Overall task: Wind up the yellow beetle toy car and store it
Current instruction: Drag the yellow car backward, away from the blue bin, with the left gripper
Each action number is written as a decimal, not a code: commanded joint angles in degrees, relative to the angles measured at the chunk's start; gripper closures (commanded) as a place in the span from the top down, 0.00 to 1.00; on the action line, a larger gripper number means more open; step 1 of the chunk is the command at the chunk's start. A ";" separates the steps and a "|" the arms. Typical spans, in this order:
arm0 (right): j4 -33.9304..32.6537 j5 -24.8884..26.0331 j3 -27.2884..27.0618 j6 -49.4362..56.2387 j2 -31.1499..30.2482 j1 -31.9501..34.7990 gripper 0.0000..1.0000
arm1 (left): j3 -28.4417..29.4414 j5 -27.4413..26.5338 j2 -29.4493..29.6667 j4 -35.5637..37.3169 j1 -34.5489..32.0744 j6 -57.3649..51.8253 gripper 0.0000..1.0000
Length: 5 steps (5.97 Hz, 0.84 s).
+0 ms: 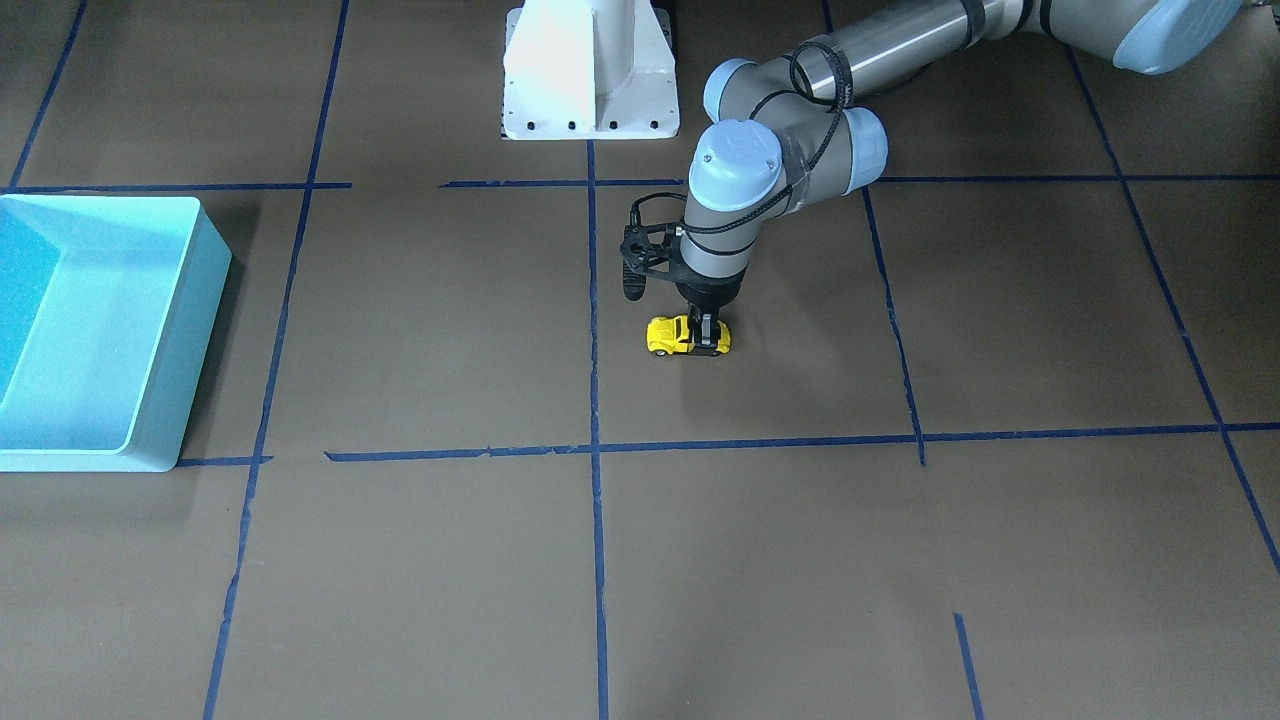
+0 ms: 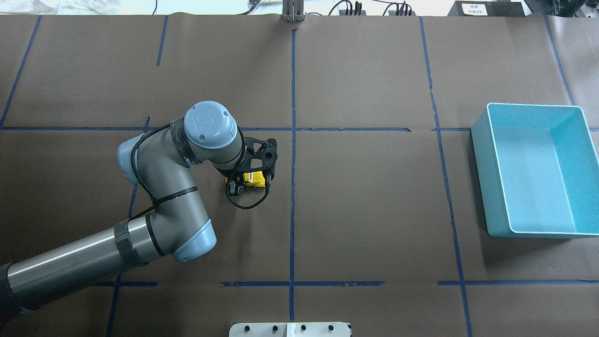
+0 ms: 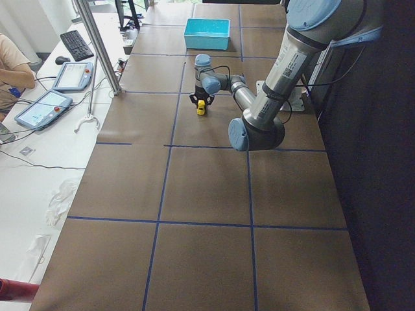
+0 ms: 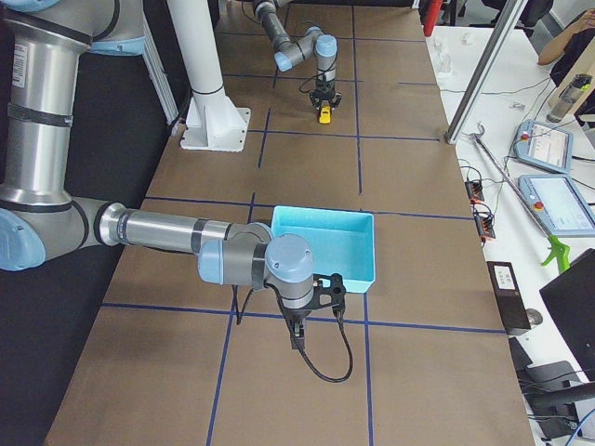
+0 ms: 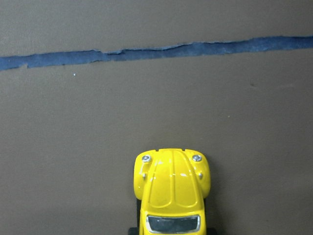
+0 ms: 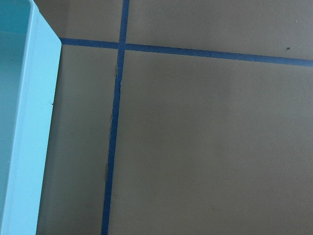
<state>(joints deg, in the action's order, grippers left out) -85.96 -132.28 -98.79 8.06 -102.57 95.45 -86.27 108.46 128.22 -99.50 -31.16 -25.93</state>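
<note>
Clock bearings are read on the overhead view, with 12 o'clock pointing away from the robot.

At 6 o'clock, nearest the robot, I see the white mount plate (image 2: 290,329) at the table's edge. The left arm (image 2: 159,206) enters from 8 o'clock and bends down over the brown paper table (image 2: 374,210).

The left gripper (image 1: 707,338) stands upright over the yellow beetle toy car (image 1: 668,336). I read its fingers as drawn in onto the rear half of the body, one on each flank, with the nose free.

The car sits wheels-down on the paper, at about 7 o'clock from the central tape crossing (image 2: 292,128). Its nose points to 3 o'clock. In the left wrist view a blue tape line (image 5: 146,51) runs across ahead of the bonnet, apart from it.

Well apart from the car, towards 3 o'clock, the light blue bin (image 2: 486,187) stands open-topped.

The right gripper (image 4: 296,342) shows only in the right side view. It hangs well above the paper, near the bin's wall on the side away from the car. I cannot tell how far its fingers are parted. Its wrist camera shows the bin's wall at the left edge, beside a crossing of tape lines.

At 12 o'clock, farthest from the robot, cables (image 2: 374,7) lie beyond the table's far edge.
</note>
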 commanded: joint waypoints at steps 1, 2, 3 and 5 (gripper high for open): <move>0.00 0.00 0.00 0.02 0.00 0.00 1.00 | -0.21 0.08 -0.69 0.00 -0.04 -0.61 0.14; 0.00 0.00 0.00 0.03 -0.09 0.00 1.00 | -0.38 0.00 -0.95 0.00 -0.04 -0.62 0.14; 0.00 0.00 0.00 0.03 0.00 0.00 1.00 | -0.56 0.08 -0.96 0.00 -0.04 -0.62 0.32; 0.00 0.00 0.00 0.03 0.00 0.00 1.00 | -0.74 0.17 -1.04 0.00 -0.04 -0.53 1.00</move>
<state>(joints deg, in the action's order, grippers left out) -85.96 -132.28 -98.79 8.09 -102.61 95.45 -86.91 108.61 127.23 -99.49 -31.19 -26.48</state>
